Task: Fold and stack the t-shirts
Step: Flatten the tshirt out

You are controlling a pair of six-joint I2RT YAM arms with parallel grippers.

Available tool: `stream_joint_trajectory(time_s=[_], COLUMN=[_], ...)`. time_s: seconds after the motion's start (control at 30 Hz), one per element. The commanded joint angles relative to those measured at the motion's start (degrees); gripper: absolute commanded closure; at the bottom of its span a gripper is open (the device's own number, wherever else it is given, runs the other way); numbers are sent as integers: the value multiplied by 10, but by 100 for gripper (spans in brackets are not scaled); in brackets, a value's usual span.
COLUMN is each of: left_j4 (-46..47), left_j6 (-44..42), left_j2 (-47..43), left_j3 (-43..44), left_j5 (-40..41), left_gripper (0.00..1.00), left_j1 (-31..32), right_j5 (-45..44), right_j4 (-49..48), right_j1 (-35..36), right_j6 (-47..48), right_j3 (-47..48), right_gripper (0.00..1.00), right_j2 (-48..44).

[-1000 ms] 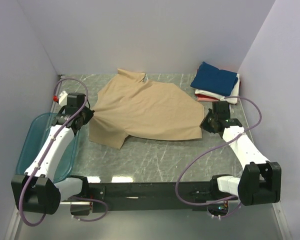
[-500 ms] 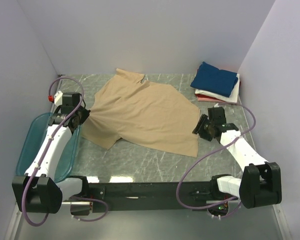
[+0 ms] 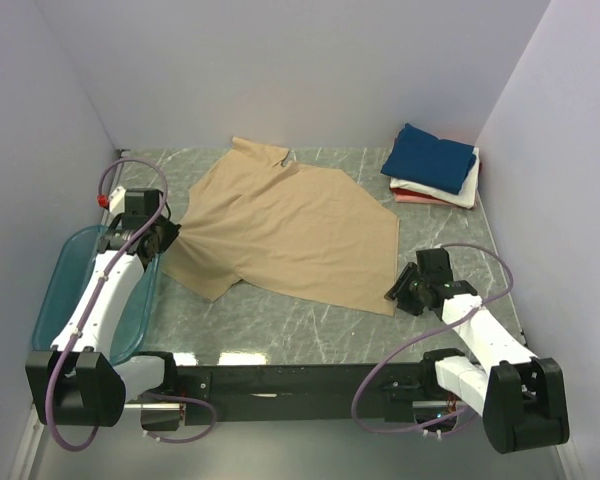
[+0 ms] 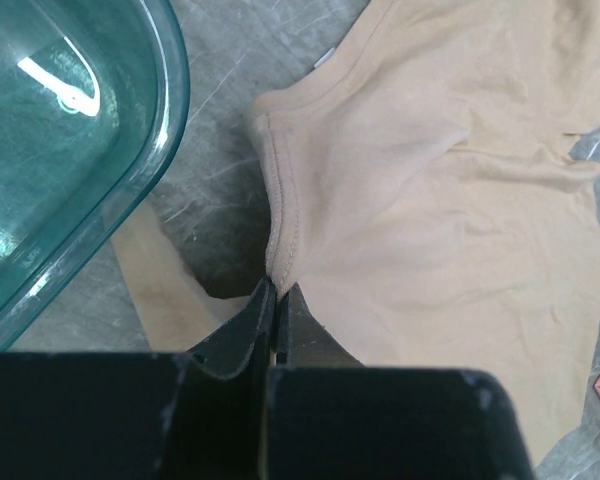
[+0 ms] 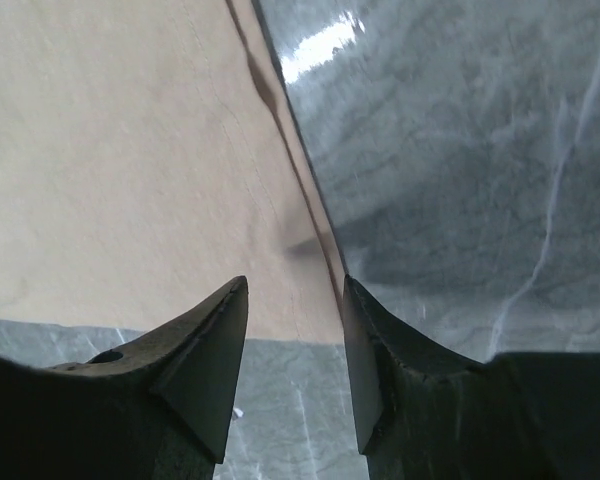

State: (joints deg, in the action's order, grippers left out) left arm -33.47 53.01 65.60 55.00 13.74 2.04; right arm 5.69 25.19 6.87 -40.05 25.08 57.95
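Plain tan t-shirt (image 3: 290, 235) on grey, white-veined tabletop (image 3: 300, 322). At two o'clock, navy shirt (image 3: 430, 157) over white shirt (image 3: 456, 190) and pinkish-red shirt (image 3: 406, 196). Translucent teal tub (image 3: 55, 290) at eight o'clock.

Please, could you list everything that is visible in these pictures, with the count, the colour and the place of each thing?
tan short-sleeved cloth t-shirt: one, tan, spread over the middle of the table.
navy blue folded cloth shirt: one, navy, top of the stack in the far right corner.
white folded cloth shirt: one, white, under the navy one.
pinkish red folded cloth shirt: one, pinkish red, bottom of the stack, only an edge shows.
translucent teal plastic tub: one, teal, at the left side, below the left arm.
grey marbled table: one, grey, under the shirts.
left claw: one, black, shut on a hemmed edge at the tan shirt's left side.
right claw: one, black, open, at the tan shirt's near right corner.
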Motion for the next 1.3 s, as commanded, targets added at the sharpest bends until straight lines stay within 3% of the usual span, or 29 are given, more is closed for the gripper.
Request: stream_joint_trajectory(time_s=[0.0, 0.47, 0.7, 0.8, 0.83, 1.0, 1.27], left_j4=[19, 34, 33, 28, 27, 6, -54], left_j6=[-10, -3, -8, -9, -10, -24, -48], left_j2=[-7, -4, -8, -13, -18, -30, -71], left_j3=[-4, -31, -36, -34, -32, -5, 124], left_j5=[-6, -11, -12, -11, -11, -17, -27], left_gripper=[99, 99, 99, 99, 99, 99, 100], left_j1=[-4, -3, -5, -5, -6, -7, -7], right_j5=[12, 29, 34, 49, 55, 56, 36], right_j4=[27, 43, 0, -12, -11, 19, 84], right_j1=[3, 4, 4, 5, 4, 2, -13], right_j6=[-31, -58, -46, -35, -30, -20, -13], right_j3=[-14, -38, -40, -28, -22, 41, 220], right_gripper=[50, 50, 74, 97, 100, 100, 100], right_j2=[-23, -23, 14, 43, 51, 16, -38])
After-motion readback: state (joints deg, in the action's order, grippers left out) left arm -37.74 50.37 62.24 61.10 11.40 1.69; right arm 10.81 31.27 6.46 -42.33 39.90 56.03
